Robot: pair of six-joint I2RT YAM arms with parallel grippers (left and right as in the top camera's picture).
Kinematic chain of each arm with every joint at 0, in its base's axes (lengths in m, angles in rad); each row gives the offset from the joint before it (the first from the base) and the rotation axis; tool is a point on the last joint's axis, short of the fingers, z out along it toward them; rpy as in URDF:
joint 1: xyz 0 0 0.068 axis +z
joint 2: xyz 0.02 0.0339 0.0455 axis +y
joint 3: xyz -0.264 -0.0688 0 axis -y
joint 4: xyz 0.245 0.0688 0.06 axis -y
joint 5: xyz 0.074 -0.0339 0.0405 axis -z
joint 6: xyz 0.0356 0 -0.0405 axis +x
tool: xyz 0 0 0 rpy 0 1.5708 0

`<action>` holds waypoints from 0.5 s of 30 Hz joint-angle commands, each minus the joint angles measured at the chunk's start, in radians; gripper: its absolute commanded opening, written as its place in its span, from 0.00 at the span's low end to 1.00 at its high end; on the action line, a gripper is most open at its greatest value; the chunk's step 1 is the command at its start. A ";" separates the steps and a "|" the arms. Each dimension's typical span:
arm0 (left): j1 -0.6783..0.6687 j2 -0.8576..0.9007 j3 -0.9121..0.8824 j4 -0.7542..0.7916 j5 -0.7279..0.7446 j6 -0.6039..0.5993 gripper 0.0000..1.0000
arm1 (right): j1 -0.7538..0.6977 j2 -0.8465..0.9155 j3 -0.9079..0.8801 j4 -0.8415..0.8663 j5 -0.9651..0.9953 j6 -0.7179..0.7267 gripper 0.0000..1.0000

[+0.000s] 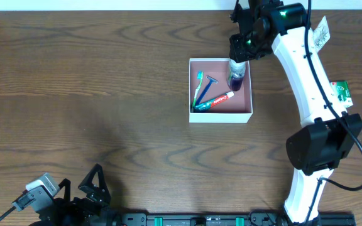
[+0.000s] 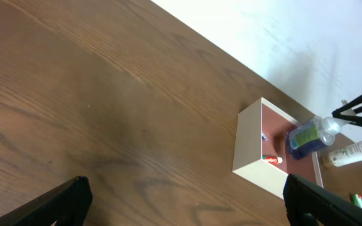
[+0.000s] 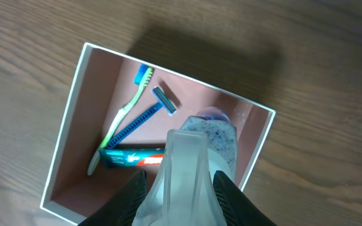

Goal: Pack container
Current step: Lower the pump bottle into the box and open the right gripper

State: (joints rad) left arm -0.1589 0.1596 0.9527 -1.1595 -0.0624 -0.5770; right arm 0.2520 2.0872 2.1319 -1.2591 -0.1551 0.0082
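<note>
The container [image 1: 221,117] is a square white box with a pink floor, right of the table's middle; it also shows in the left wrist view [image 2: 256,150] and the right wrist view [image 3: 68,119]. Inside lie a green toothbrush [image 1: 198,88], a blue razor [image 1: 207,88] and a red-and-green toothpaste tube [image 1: 217,100]. My right gripper [image 1: 241,56] is shut on a clear bottle of blue liquid [image 1: 236,74], holding it over the box's far right corner; the bottle shows low in the right wrist view [image 3: 197,163]. My left gripper [image 1: 74,194] is open and empty at the front left.
A white tube [image 2: 357,150] stands on the table beyond the box in the left wrist view. A small green box [image 1: 340,91] sits at the right, behind my right arm. A white wall edge runs along the far side of the table.
</note>
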 commanded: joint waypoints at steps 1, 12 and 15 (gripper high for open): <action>0.003 -0.003 0.000 0.001 -0.001 -0.005 0.98 | 0.002 0.019 0.019 0.007 0.024 0.018 0.32; 0.003 -0.003 0.000 0.001 -0.001 -0.005 0.98 | 0.002 0.058 0.018 0.012 0.045 0.022 0.32; 0.003 -0.003 0.000 0.001 -0.001 -0.005 0.98 | 0.002 0.058 0.018 0.016 0.054 0.022 0.32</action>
State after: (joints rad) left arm -0.1589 0.1596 0.9527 -1.1595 -0.0620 -0.5770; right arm 0.2520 2.1532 2.1319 -1.2522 -0.1184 0.0154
